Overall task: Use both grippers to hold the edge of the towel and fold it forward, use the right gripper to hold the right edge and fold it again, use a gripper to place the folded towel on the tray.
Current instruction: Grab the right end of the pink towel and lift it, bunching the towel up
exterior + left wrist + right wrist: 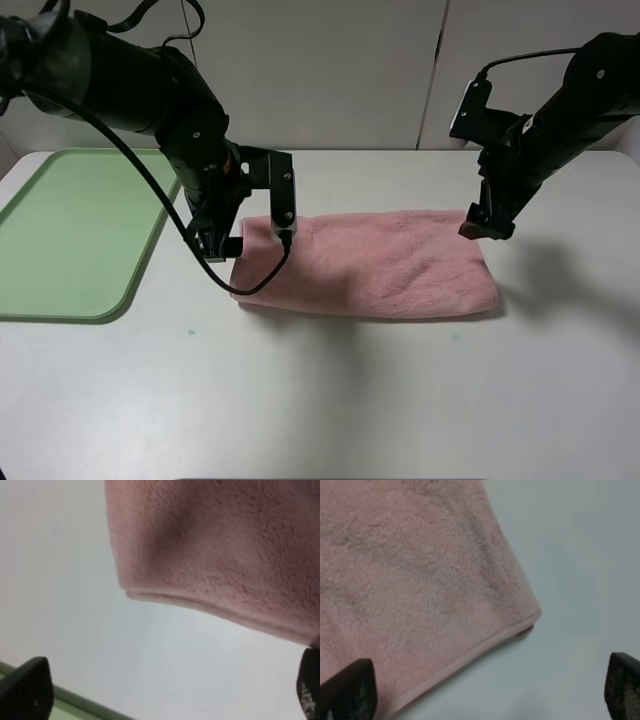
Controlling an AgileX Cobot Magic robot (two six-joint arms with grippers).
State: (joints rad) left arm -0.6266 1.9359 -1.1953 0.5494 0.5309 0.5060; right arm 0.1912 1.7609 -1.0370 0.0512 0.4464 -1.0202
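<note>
Where the towel [380,265] lies, near mid-table, it forms a long pink strip running left to right. It is doubled over: at its far right corner the right wrist view shows a lower layer peeking out under the top one. The table [350,400] is white. The tray [60,250], light green, sits on the table's left side, apart from the towel.

Left gripper [250,232]: low over the strip's left end. Its wrist view shows the two fingertips [25,692] set wide apart with nothing between them but bare table. The towel's square-cornered end lies just ahead of them, and a sliver of green tray shows beside one tip. Contact with the cloth cannot be told.

Right gripper [487,225]: at the strip's far right corner, tilted down from the arm. Its fingertips [350,692] are likewise spread and grip nothing. One tip stands over the pink pile and the other over bare table. The stitched hem [470,652] runs slantwise between them to the corner.
</note>
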